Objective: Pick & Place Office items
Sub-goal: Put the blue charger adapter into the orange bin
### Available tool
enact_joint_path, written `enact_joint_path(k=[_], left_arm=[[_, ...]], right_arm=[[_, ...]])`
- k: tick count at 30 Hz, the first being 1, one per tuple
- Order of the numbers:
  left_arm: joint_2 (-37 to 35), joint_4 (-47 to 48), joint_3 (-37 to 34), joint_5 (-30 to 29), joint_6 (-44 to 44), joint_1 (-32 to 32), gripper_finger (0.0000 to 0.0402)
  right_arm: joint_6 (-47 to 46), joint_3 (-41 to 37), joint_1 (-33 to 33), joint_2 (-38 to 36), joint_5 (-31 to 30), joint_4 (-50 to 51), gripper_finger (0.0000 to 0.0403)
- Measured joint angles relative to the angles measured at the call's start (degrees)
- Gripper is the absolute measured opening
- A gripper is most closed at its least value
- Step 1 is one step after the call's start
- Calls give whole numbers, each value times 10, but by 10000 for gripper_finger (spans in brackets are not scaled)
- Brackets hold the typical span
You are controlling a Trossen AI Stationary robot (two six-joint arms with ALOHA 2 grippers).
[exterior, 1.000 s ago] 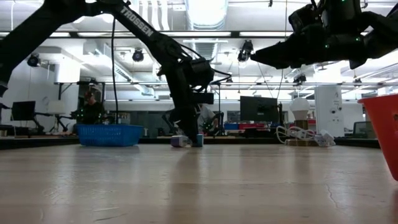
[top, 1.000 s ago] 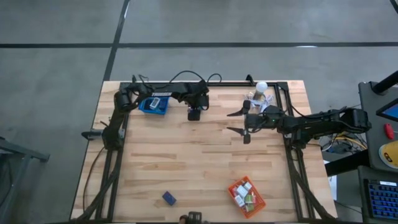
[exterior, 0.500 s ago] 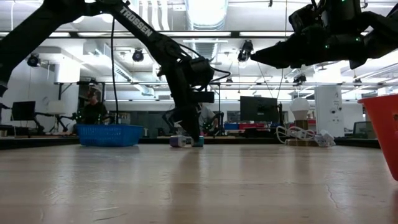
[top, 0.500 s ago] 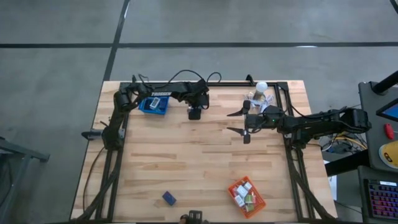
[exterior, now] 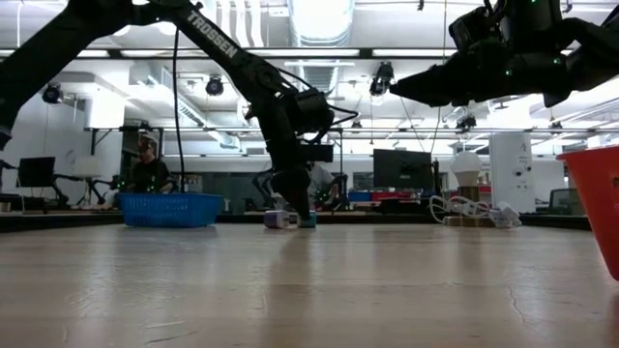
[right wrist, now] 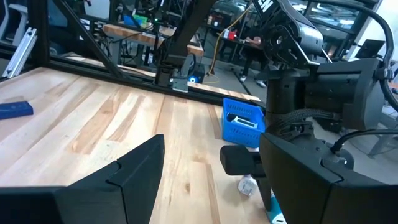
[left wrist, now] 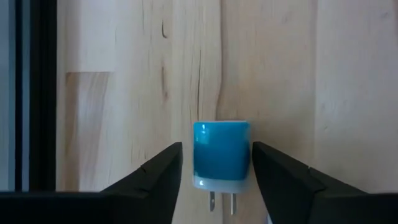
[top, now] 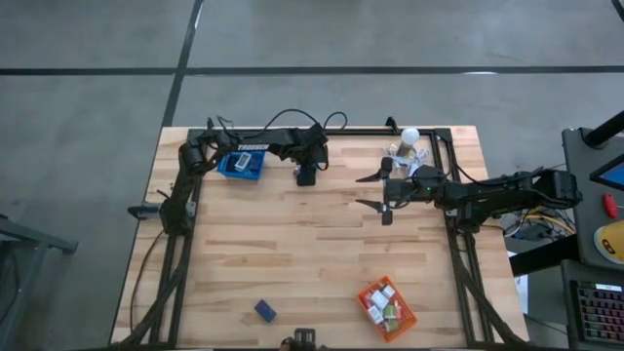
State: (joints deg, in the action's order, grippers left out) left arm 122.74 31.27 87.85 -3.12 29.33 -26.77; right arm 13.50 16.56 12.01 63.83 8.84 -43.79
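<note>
Overhead camera looks straight down on whole table (top: 292,253); low camera level across it; wrist cameras close. All share the tabletop.

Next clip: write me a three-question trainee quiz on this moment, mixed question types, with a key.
1. True or false: the left gripper has its fingers on either side of a blue plug adapter on the table.
2. Multiple choice: the orange basket sits A) beside the blue basket, B) near the table's front edge on the right arm's side, C) under the left gripper.
3. Fill in: the right gripper hangs above the table with its fingers ____.

Key:
1. True. The metal prongs show in the left wrist view; whether the fingers already touch the adapter cannot be told.
2. B
3. open
</note>
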Motion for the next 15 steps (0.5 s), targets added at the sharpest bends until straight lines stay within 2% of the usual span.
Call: enact_joint_path(k=[5,13,15], left_arm=[[0,0,0,-4,-6,1,141],[-3,-5,2,-7,5,1,18],[-3,-5,2,-4,9,1,6]], right_arm=[[0,0,0,0,0,1,258],[0,0,0,0,0,1,258],[0,-1,0,0,0,1,258]])
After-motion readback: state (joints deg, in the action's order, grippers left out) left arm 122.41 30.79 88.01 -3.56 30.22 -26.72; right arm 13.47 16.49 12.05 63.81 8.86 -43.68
